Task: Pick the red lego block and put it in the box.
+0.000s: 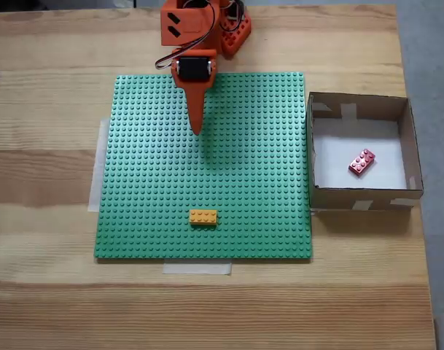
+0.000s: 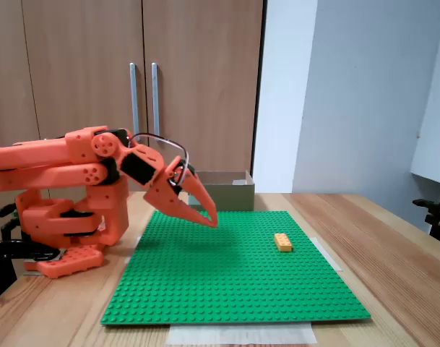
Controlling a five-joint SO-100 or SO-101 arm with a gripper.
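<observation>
The red lego block (image 1: 361, 162) lies tilted on the white floor of the box (image 1: 360, 106), right of the green baseplate in a fixed view from above. From the side, the box (image 2: 223, 191) stands behind the arm and its inside is hidden. My orange gripper (image 1: 196, 127) is folded back near the arm's base, pointing down over the far part of the baseplate, far from the box. Its fingers (image 2: 209, 217) are together with nothing between them, just above the plate.
A yellow-orange brick (image 1: 203, 216) sits on the green studded baseplate (image 1: 265, 146) near its front edge, also seen from the side (image 2: 282, 241). The arm's orange base (image 2: 68, 217) stands at the table's far end. Wooden cabinet doors rise behind the table.
</observation>
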